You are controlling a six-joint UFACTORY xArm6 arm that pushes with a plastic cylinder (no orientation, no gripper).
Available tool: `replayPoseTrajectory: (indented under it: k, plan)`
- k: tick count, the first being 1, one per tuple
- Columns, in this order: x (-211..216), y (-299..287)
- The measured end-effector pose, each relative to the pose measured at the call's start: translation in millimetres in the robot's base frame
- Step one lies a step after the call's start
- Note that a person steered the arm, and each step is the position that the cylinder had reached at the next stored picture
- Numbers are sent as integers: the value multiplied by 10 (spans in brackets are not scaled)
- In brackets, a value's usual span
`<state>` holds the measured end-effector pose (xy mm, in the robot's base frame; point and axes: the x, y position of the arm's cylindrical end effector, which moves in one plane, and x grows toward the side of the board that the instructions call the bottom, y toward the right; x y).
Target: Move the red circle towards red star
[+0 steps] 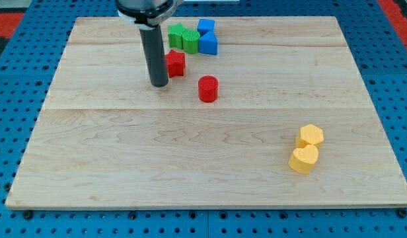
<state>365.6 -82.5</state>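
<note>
**Red circle sits just short of the red star, end effector on the far side**

Red circle (208, 88) stands upright on the desk (190, 158), in the upper middle of the board, a little toward the view's bottom and right of the red star (175, 63). The two are near each other but apart, with a strip of bare wood between them. Most of the way looks covered, so only a short shove toward the view's upper left seems left

My tip (159, 85) rests on the desk to the view's left of the circle, roughly level with it and just below and left of the star, touching neither as far as I can tell. The end effector is a plain rod with no jaws to part or close, and it holds nothing. From this side it cannot drive the circle toward the star; by my judgement it would have to go round to the circle's lower right first

Beyond the star, toward the view's top, two green blocks (183, 38) and two blue blocks (207, 38) crowd together, a likely nuisance if the push overshoots. The yellow hexagon (310, 135) and yellow heart (303, 159) lie touching, well apart at the lower right
</note>
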Motion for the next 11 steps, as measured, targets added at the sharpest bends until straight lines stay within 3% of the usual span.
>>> replayPoseTrajectory:
  k: [1,2,3,4,5,6,7,8,9,10,11]
  plan:
    - [-565,139]
    - [-560,1]
    - [-80,-434]
    - [560,-382]
    - [787,82]
    - [637,285]
    - [936,577]
    - [951,473]
    - [425,836]
    - [49,760]
    - [516,806]
